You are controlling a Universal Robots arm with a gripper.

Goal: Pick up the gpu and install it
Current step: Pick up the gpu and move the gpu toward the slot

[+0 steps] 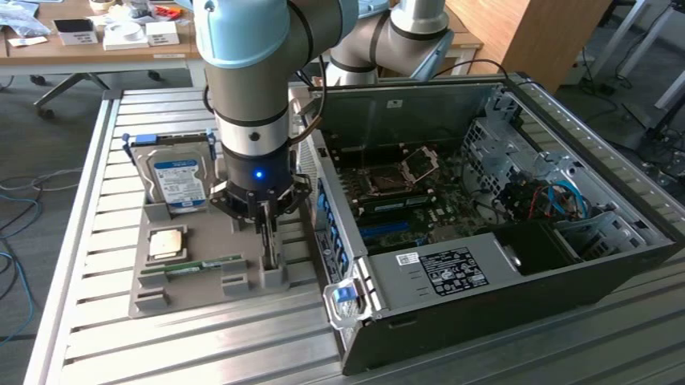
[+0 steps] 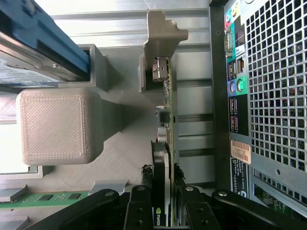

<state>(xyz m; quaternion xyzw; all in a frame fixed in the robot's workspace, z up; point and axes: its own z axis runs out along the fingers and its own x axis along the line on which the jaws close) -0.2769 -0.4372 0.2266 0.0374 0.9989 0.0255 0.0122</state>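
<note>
Table (image 1: 192,337): slatted metal top; it carried the case and the tray side by side.
Case (image 1: 599,265): lay on its side with the lid off, on the exterior view's right, its ported and perforated rear end (image 2: 278,96) towards the tray.
Case contents: board (image 1: 418,192) on the floor with an empty socket, grey power unit (image 1: 450,269) along the near wall, and blue and red cables (image 1: 551,200) by the drive cage.
Arm (image 1: 252,72): stood upright over the tray, wrist pointing straight down.
Tray (image 1: 208,233): grey printed holder just beside the case, with four parts in its own slots.
Drive (image 1: 176,180): stood on edge in the far slot, blue-white label facing out.
Gpu (image 1: 269,255): not in the case. It stood on edge in the tray slot nearest the case (image 2: 164,117), one end seated in a grey post.
Gripper (image 1: 265,233): was down astride the gpu's top edge (image 2: 161,170); it had closed on the card.
Stick (image 1: 192,265): green, on edge in a low slot near the tray's front (image 2: 48,197).
Chip (image 1: 166,242): flat in a square recess between drive and stick.
</note>
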